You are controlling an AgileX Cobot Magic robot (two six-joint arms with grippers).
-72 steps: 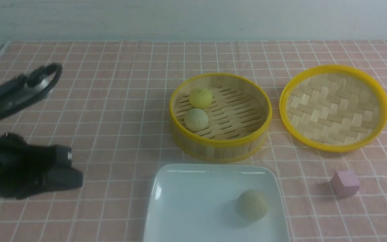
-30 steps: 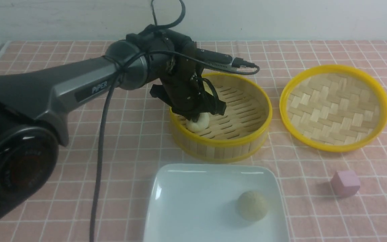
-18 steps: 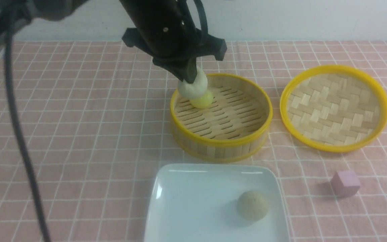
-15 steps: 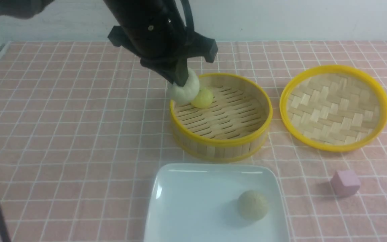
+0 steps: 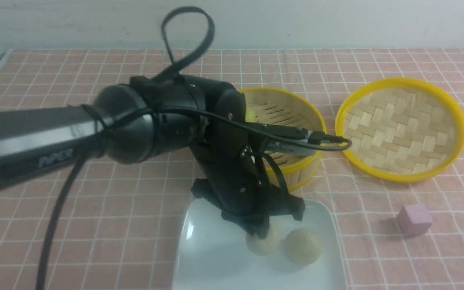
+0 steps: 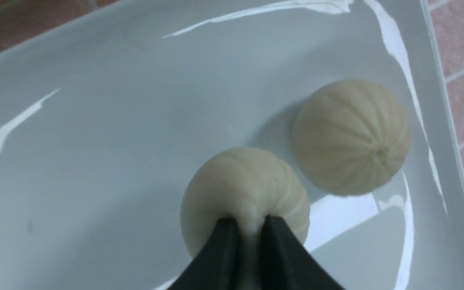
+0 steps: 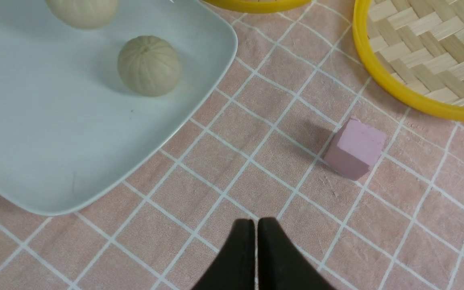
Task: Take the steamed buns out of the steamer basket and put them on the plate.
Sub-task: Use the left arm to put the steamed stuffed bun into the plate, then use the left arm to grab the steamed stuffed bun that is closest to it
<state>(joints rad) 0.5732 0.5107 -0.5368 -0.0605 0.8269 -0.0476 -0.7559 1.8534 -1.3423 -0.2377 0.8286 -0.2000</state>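
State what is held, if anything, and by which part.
Left end effector straddles part of a bun; whether gripped, cannot be told. Right end effector holds nothing.

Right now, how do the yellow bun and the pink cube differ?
Shape: the yellow bun is rounded; the pink cube has flat faces and edges.
Place: the yellow bun sits in the steamer basket; the pink cube is on the tablecloth.
View: the yellow bun is mostly hidden behind the left arm; the pink cube shows unobstructed.
Shared: neither is gripped.
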